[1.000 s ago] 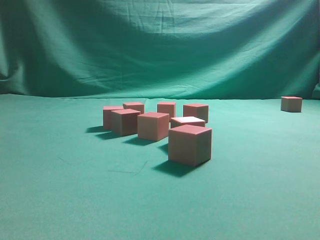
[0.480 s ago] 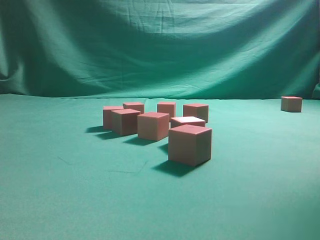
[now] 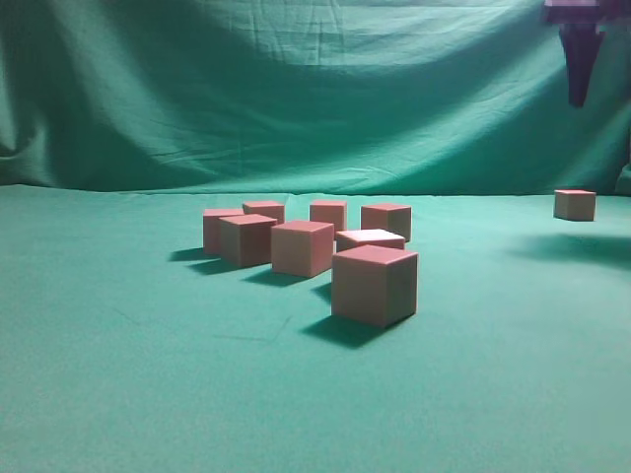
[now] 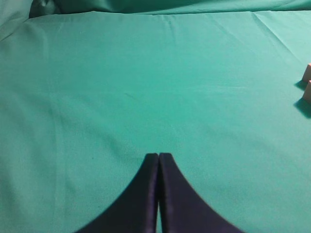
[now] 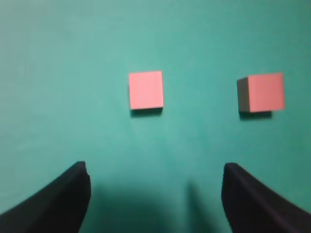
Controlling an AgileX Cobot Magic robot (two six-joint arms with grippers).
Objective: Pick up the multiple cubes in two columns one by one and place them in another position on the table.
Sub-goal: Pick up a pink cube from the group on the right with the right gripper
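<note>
The left gripper (image 4: pixel 158 158) hangs over bare green surface (image 4: pixel 121 87), its jaws pressed together and holding nothing; two cube edges just show at the right border of its wrist view.

In the exterior view eight cubes (image 3: pixel 303 247) stand in a loose cluster left of centre, in two rough columns running away from the camera, none stacked. The nearest cube (image 3: pixel 374 285) sits forward and to the right of the others, turned slightly. Well apart, at the far right, a lone cube (image 3: pixel 575 204) stands by itself near the backdrop (image 3: pixel 315 99).

Above that far-right area the right gripper (image 3: pixel 578 59) hangs high at the top edge. Its wrist view looks straight down on two cubes lying side by side but apart, with the jaws spread wide and empty.

The cubes look like small, stiff, sharp-edged blocks, probably light and not fragile. Their flat sides should take a plain pinch on two opposite faces, jaws squared to the sides and set low enough that the cube cannot twist out.
</note>
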